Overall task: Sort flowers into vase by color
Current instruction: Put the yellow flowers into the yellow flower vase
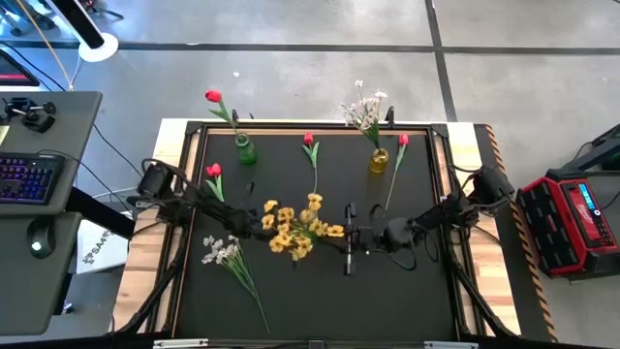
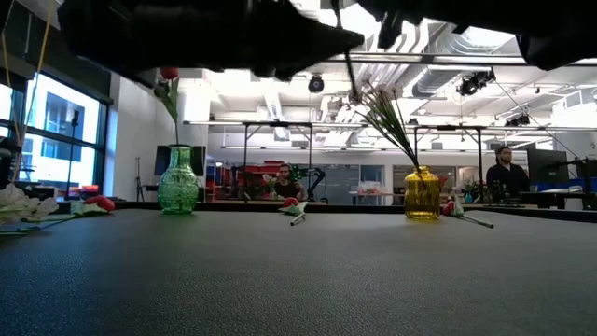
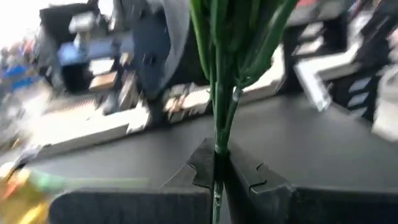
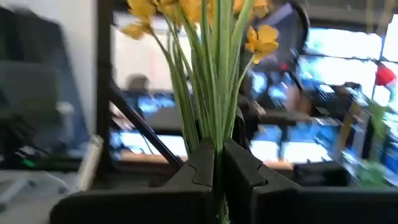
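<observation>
Black mat (image 1: 407, 301) centre, both grippers clamp yellow spray (image 1: 295, 228) stem

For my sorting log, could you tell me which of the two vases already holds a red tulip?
The green vase at the mat's far left: a red tulip stands in it. The yellow vase holds a white spray.

I see even overhead lighting on the black table (image 1: 320, 291), with no hard shadows. My low view catches glare from ceiling lights (image 2: 471, 84) and bright windows (image 2: 56, 121). Both wrist backgrounds are blurred, the left heavily smeared.
</observation>
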